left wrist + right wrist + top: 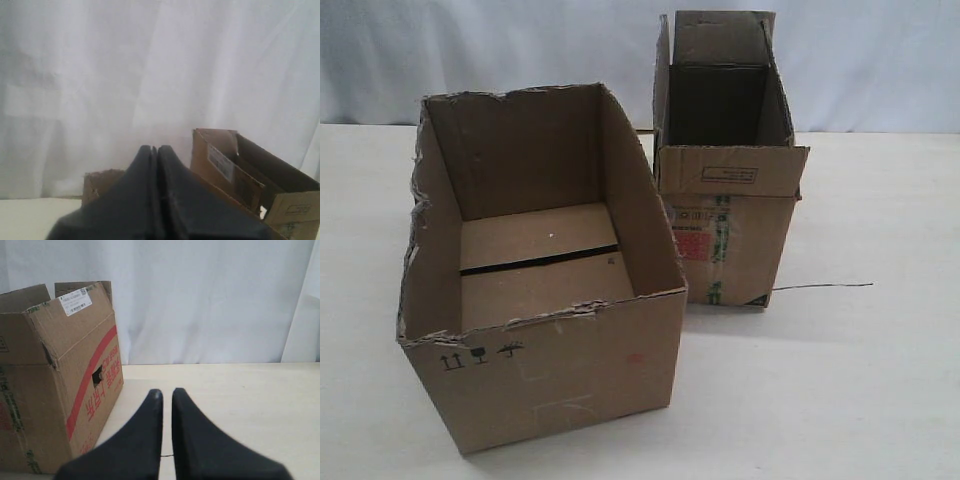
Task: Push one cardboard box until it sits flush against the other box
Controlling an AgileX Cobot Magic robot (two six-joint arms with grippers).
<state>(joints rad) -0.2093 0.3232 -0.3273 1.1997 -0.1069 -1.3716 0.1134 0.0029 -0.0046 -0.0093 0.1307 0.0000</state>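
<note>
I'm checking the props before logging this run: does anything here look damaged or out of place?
Yes. The wide cardboard box has a ragged, torn rim and no flaps, worst along its left edge. It sits skewed to the narrower other box, not flush. A thin wire-like strand lies on the table beside that box.

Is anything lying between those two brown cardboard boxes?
No. In the exterior view only a narrow, shadowed gap separates the wide ragged-rimmed box from the narrower flapped box with the red label.

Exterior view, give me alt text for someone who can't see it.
Two open brown boxes stand on a pale table before a white curtain: a wide cardboard box with a ragged torn rim in front, and a narrower other box with a red label and green tape behind it. No gripper shows.
</note>
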